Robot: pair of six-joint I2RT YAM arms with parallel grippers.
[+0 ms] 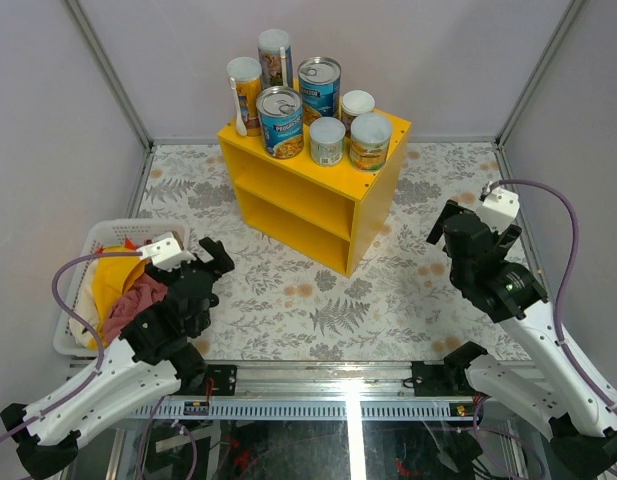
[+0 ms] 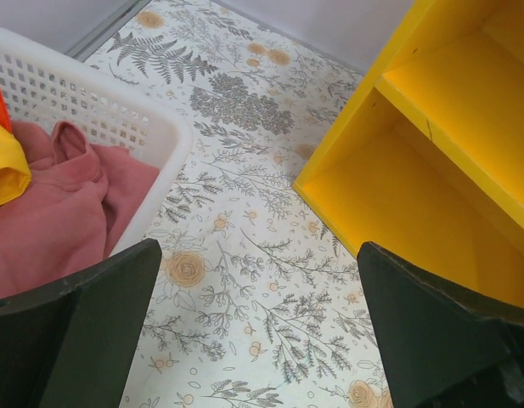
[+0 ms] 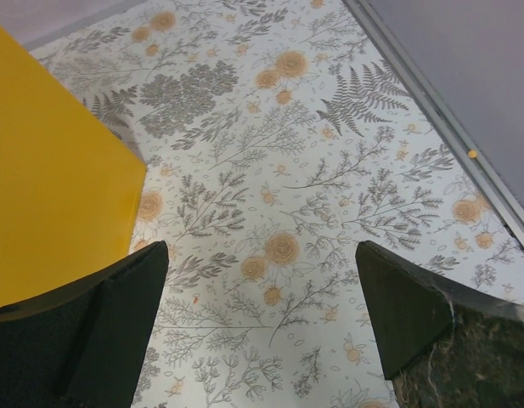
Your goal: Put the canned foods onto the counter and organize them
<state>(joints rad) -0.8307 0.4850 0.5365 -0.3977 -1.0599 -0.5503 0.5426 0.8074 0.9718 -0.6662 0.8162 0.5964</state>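
Several canned foods stand together on the flat top of the yellow counter (image 1: 363, 215). They are two tall tubes (image 1: 275, 58), two blue-labelled pull-tab cans (image 1: 279, 121), two short pale-lidded cans (image 1: 327, 140) and a yellow-labelled can (image 1: 370, 140). My left gripper (image 1: 213, 262) is open and empty, high over the mat to the counter's front left. In the left wrist view (image 2: 260, 331) the counter's open compartments (image 2: 431, 170) are ahead on the right. My right gripper (image 1: 448, 225) is open and empty to the right of the counter. In the right wrist view (image 3: 262, 323) the counter's side (image 3: 49, 170) is at left.
A white laundry basket (image 1: 76, 290) with pink and yellow cloth stands at the left edge, next to the left arm; it also shows in the left wrist view (image 2: 100, 119). A floral mat (image 1: 318, 300) covers the table. Grey walls close in the back and sides.
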